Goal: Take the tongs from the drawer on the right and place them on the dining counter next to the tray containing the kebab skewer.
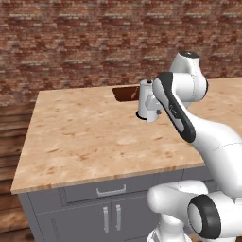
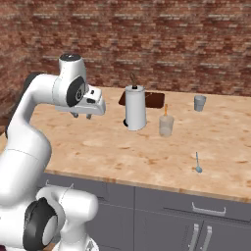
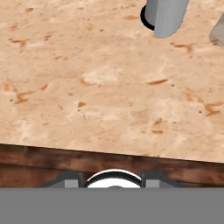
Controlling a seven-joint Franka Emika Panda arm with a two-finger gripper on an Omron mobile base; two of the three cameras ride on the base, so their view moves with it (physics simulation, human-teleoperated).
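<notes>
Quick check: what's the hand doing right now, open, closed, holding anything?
Hand: raised above the dining counter, nothing visibly held; it looks open.

paper-towel roll mid-desk, tray just behind at 12, cup at 3, spoon at 4

A dark reddish-brown tray lies flat at the far edge of the peach-tan dining counter.
</notes>
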